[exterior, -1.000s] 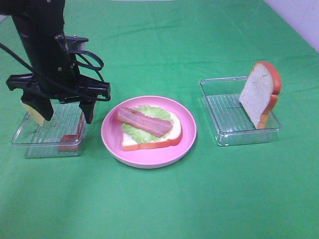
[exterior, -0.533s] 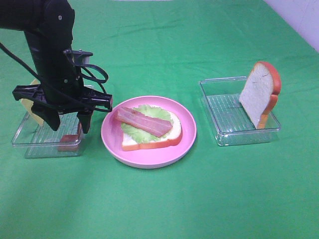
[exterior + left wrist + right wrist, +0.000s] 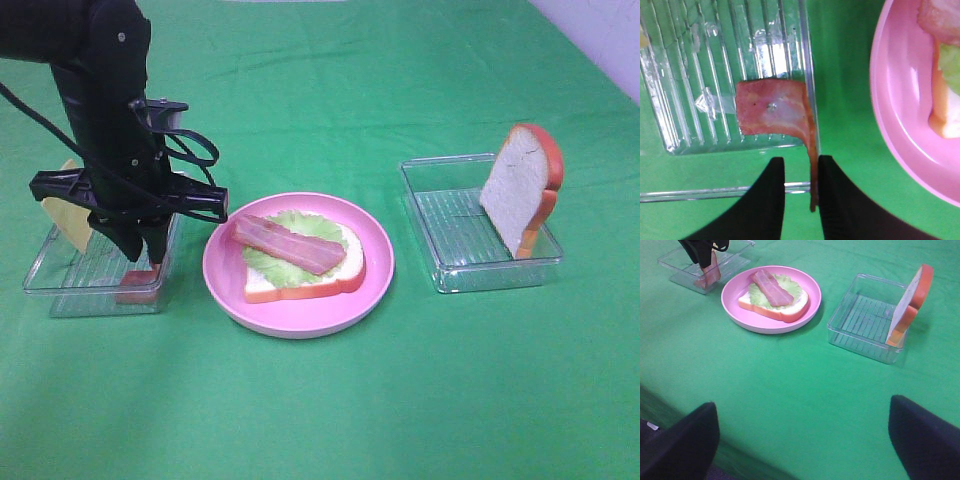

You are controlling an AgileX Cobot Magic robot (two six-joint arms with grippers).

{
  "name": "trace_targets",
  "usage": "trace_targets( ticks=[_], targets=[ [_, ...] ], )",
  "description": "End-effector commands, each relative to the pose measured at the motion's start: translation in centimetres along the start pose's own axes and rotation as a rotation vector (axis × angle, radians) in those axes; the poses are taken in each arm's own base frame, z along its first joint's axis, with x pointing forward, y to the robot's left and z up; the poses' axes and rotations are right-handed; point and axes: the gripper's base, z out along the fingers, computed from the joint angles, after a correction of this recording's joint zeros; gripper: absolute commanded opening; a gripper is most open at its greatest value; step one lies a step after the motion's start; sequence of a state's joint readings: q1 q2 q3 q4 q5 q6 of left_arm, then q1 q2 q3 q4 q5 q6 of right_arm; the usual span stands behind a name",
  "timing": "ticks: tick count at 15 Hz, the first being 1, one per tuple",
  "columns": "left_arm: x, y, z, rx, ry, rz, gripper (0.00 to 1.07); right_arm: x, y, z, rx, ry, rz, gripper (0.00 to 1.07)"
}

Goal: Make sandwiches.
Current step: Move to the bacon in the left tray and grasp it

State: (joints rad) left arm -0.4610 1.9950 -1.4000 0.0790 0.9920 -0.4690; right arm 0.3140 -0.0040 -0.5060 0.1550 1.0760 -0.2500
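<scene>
Cloth (image 3: 320, 400) green; pale strip (image 3: 612, 40) top-rt.

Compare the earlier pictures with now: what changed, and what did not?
The left gripper sank into the left tray and its jaws narrowed around the bacon strip, not yet pinching it. The plate, open sandwich and standing bread slice stayed put.

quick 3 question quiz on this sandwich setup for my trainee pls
1. True or false: the bread slice in the right tray lies flat.
2. What lies topmost on the pink plate? A cheese, B bacon strip, C lettuce.
3. Fill in: the reddish strip between the left pincer's jaws is toy ____.
Key: 1 false, it stands on edge; 2 B; 3 bacon.
</scene>
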Motion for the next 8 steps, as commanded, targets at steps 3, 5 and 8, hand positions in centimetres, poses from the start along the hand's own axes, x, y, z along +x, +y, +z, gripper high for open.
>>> trace_targets(
  ticks=[3,5,8],
  targets=[
    [0.08,0.14,0.21,0.004,0.004,0.015,0.00,0.18,0.05,-0.21,0.010,-0.025,-0.010,0.85],
    [0.03,0.11,0.21,0.006,-0.001,0.018,0.00,0.18,0.05,-0.21,0.010,-0.025,-0.010,0.85],
    [0.10,0.13,-0.51,0.017,-0.010,0.046,0.00,0.18,0.05,-0.21,0.010,-0.025,-0.010,0.85]
  ],
)
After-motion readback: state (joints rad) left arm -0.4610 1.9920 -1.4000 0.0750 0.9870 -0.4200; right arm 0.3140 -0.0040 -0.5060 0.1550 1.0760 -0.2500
